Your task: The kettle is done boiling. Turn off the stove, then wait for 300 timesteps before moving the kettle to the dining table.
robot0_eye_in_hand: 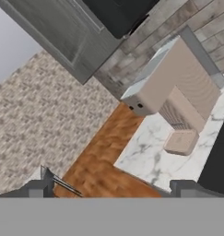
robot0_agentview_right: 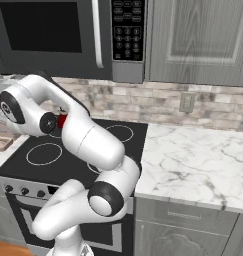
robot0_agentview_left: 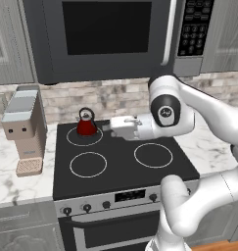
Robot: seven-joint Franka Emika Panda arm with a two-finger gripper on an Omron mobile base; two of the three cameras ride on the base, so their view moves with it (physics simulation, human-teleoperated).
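- The small red conical kettle (robot0_agentview_left: 86,126) with its dark looped handle and dark lid knob stands upright on the rear left burner ring of the black glass-top stove (robot0_agentview_left: 120,162), whose 4 round burners are outlined in white.
- In the right base view only a sliver of the red kettle (robot0_agentview_right: 62,120) shows behind the white arm.
- The end effector (robot0_agentview_left: 107,126) reaches leftward at the end of the white arm, in the air above the stove, nearer the front than the kettle and clear of it.
- In the hand view the 2 dark fingertips (robot0_eye_in_hand: 39,188) stand far apart at the bottom edge with nothing between them, so the end effector is open and empty.
- The silver front panel of the stove carries small dark knobs (robot0_agentview_left: 86,208) above the oven door.
- A beige boxy coffee machine (robot0_agentview_left: 23,130) sits on the white grey-veined marble counter (robot0_agentview_left: 12,176) to the left of the stove.
- A dark microwave (robot0_agentview_left: 110,34) with a keypad on its right side hangs above the stove.
- To the right of the stove the marble counter (robot0_agentview_right: 193,160) runs on under grey cabinet doors (robot0_agentview_right: 198,35).
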